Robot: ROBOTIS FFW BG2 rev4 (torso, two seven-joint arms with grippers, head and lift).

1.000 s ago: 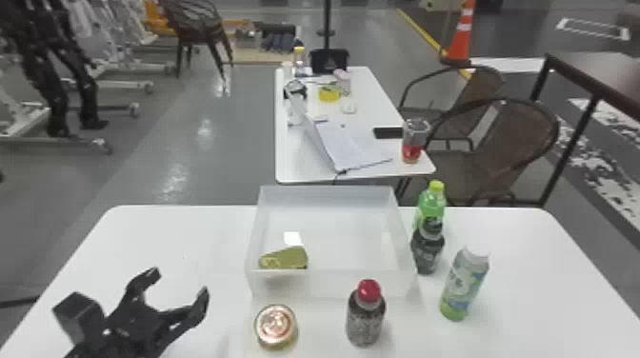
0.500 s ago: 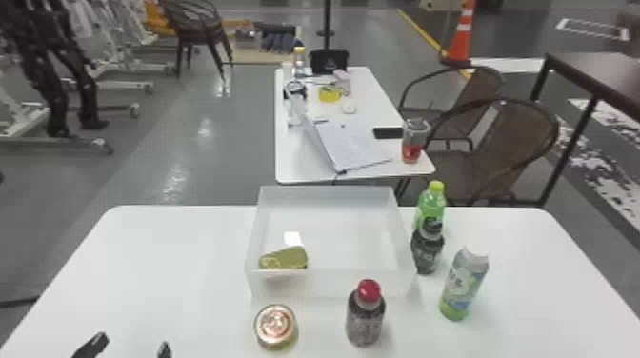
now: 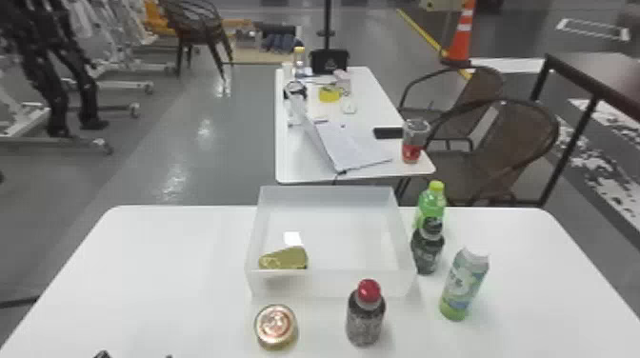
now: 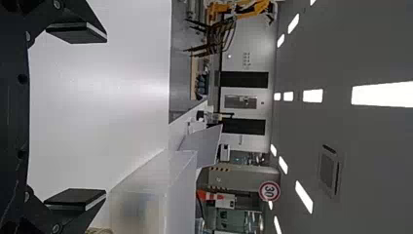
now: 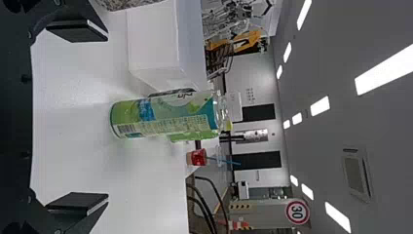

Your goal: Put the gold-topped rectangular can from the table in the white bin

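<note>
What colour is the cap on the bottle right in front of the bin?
Red, best seen in the head view.

The right hand [image 5: 107,116] is open, its fingers wide apart. Ahead of it, well clear, a green-and-white labelled bottle [image 5: 165,119] stands upright on the white bench [image 5: 73,151], a green bottle [image 5: 195,136] partly hidden beyond. The white bin [image 5: 153,41] sits ahead, to the hand's left.
</note>
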